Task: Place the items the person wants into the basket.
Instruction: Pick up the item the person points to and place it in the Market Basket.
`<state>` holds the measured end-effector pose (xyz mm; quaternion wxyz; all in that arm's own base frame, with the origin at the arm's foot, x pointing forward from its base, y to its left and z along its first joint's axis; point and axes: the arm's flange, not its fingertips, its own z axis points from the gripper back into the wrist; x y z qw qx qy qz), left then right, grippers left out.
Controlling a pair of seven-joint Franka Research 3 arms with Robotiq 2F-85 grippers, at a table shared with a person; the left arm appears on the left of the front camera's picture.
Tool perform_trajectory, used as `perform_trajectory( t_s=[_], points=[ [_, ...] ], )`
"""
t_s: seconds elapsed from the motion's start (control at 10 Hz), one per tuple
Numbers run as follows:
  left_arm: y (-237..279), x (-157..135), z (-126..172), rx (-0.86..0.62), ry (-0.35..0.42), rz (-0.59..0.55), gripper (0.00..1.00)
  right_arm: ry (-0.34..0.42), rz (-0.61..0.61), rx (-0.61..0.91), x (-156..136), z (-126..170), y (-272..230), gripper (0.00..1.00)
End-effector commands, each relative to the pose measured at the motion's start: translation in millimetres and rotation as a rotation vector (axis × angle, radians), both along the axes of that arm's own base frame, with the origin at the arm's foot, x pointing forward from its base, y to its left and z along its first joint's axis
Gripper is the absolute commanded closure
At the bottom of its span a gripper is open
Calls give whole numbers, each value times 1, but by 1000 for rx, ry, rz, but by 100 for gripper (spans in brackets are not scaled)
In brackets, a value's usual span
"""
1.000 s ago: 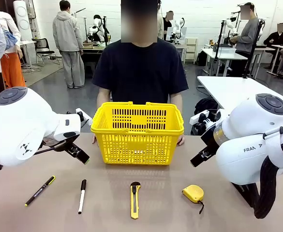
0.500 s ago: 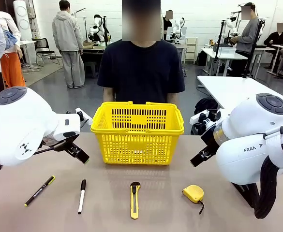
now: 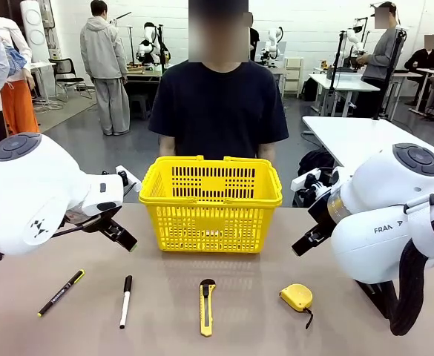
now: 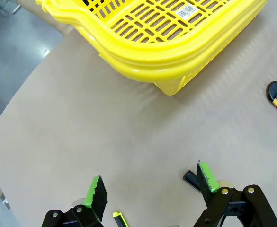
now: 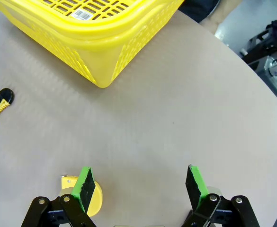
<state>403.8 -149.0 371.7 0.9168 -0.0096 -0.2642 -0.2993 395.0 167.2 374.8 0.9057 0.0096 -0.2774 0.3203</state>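
You see the left claw [image 4: 151,182] and right claw [image 5: 138,177] wide open, holding nothing, poised either side for a request. The marker [image 3: 126,300] and tape measure [image 3: 297,297] lie on the bench [image 3: 165,334] before the basket [image 3: 211,222], probably set centrally to suit both arms' reach.

- Basket [image 3: 211,204]: bright yellow, slotted sides.
- Marker [image 3: 126,300]: black cap, white barrel.
- Tape measure [image 3: 297,297]: yellow, black strap.
- Knife [image 3: 207,305]: yellow and black.
- Pen [image 3: 61,292]: black, yellow ends.

Parted jaws over table [image 5: 176,118], basket [image 5: 105,42] beyond
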Motion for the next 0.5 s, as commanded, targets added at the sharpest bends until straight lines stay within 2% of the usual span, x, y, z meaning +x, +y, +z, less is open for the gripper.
perform_trajectory(
  t_s=[0.0,0.2,0.3,0.4],
  points=[
    [0,0,0,0,0,-1,0,0,-1,1,0,0,0,0],
    [0,0,0,0,0,0,0,0,0,0,0,0,0,0],
    [-1,-17,22,50,-34,-26,0,-73,2,-50,-23,24,0,0],
    [-3,-38,64,91,-101,-18,0,-145,11,-52,-58,66,0,0]
  ],
)
